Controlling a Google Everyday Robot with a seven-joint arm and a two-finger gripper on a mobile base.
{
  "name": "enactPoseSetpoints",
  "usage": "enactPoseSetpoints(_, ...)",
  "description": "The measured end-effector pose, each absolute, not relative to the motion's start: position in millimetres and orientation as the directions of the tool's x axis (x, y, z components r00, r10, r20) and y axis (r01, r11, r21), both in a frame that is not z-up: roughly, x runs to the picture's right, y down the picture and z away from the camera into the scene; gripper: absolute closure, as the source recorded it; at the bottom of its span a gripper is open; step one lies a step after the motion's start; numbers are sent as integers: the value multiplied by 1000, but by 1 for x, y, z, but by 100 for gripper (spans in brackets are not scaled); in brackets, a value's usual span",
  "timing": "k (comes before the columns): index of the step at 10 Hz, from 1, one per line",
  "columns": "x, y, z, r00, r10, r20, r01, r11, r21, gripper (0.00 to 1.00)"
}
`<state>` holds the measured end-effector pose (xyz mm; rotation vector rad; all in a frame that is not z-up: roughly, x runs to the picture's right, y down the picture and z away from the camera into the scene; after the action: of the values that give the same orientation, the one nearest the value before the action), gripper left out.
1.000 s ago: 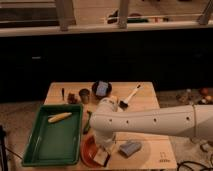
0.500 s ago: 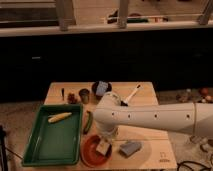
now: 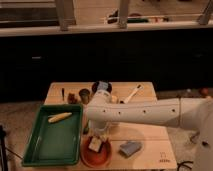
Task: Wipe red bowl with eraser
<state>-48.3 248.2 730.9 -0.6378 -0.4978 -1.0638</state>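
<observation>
The red bowl (image 3: 89,157) sits near the front edge of the wooden table (image 3: 150,142), just right of the green tray. The eraser (image 3: 95,145), a small whitish-tan block, is held by my gripper over the bowl's back part. My gripper (image 3: 99,135) hangs straight down from the white arm (image 3: 150,114) and holds the eraser by its top. The arm reaches in from the right across the table's middle and hides the table behind it.
A green tray (image 3: 37,150) with a yellow corn cob (image 3: 60,117) lies at the left. A grey-blue block (image 3: 130,148) lies right of the bowl. A black-and-white brush (image 3: 131,94), a small dark bowl (image 3: 84,94) and a dark-blue object (image 3: 102,86) stand at the back.
The arm has shifted slightly across the bowl, so more of the red bowl and the eraser show. The gripper stays over the bowl. Other objects have not moved.
</observation>
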Motion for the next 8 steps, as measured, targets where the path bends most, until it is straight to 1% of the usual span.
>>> enactPoseSetpoints(2,-66,259,725,353,-639,684,931,309,-192,100)
enactPoseSetpoints(4,-67,271,717,339,-625,704,936,300,-184,100)
enactPoseSetpoints(8,-39,288,706,391,-589,708,916,327,-234,100)
